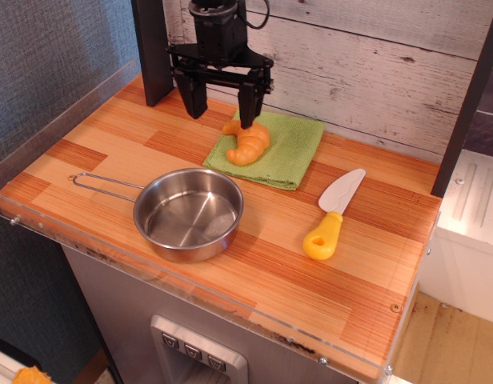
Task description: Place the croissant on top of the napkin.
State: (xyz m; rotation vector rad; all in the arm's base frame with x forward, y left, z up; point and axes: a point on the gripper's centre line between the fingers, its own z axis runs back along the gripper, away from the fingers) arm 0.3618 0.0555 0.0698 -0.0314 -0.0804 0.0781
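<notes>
The orange-yellow croissant lies on the left part of the light-green napkin, which sits at the back of the wooden counter. My gripper hangs open and empty above the napkin's left edge, slightly left of and above the croissant. Its right finger overlaps the croissant's far end in the view; its left finger is over bare wood.
A steel pan with a wire handle sits front left. A yellow-handled white-bladed knife lies to the right of the napkin. A dark post stands at the back left, and a plank wall runs behind.
</notes>
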